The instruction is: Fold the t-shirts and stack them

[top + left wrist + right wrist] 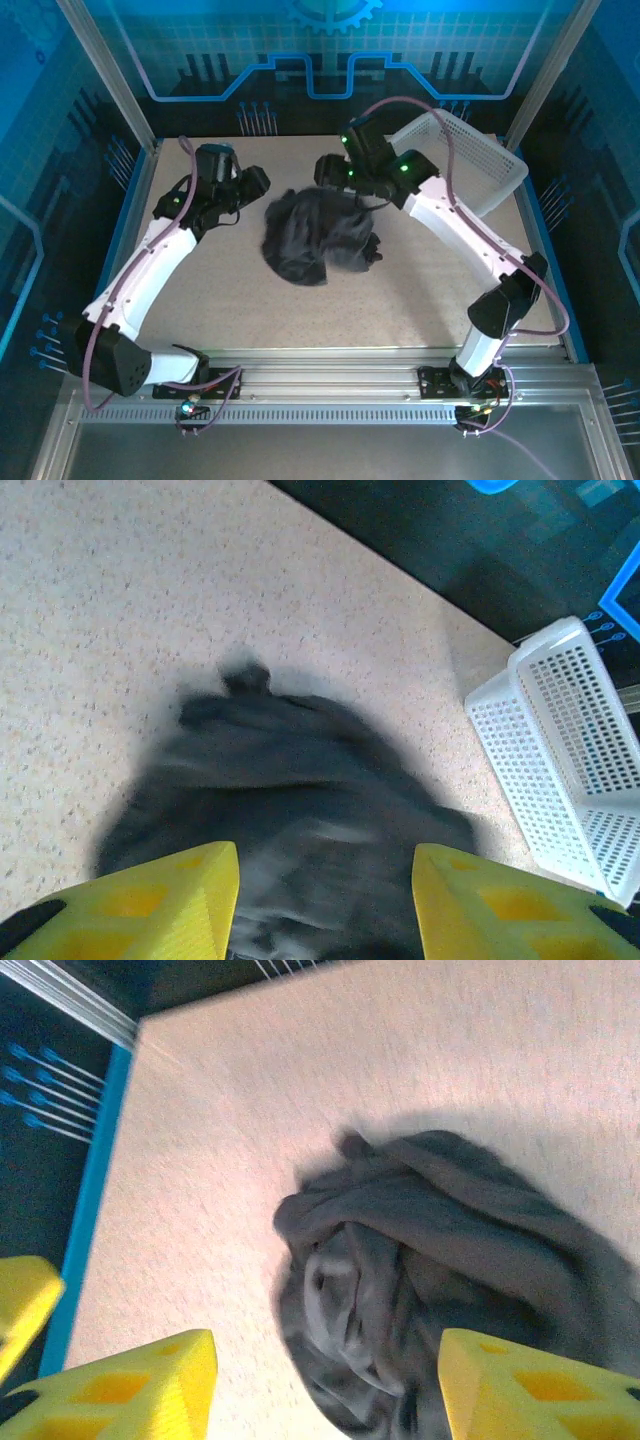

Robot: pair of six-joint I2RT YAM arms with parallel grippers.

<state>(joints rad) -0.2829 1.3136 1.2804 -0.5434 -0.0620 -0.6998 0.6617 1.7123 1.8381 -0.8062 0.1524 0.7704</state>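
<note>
- The t-shirts [315, 238] lie as one crumpled dark charcoal heap a little above the middle of the top view, on the worktop [400, 310]. How many garments the heap holds cannot be told.
- The cloth is soft and matt, bunched into rounded folds and ridges, with a small dark lobe sticking out on its right side.
- In the left wrist view the heap [300, 800] fills the lower middle and is smeared by blur. In the right wrist view [440, 1290] its folds read more clearly, with a paler grey inner fold showing.
- The left tool [258, 183] is just left of the heap, released. Its yellow wedge-shaped fingers [170, 900] stand wide apart at the bottom of its own view, with the cloth seen between them.
- The right tool [332, 172] is at the heap's upper edge, also released. Its yellow fingers [540, 1390] are spread wide, with the cloth below and between them.
- A white plastic lattice basket [480, 165] sits tilted at the upper right of the worktop, well apart from the heap. Its perforated walls show at the right of the left wrist view [560, 750].
- The worktop is a beige, finely speckled sheet [120, 600] with a blue border.
- A ribbed aluminium rail [330, 385] runs along the bottom of the top view, and blue panels with line graphics [330, 50] close the back.
</note>
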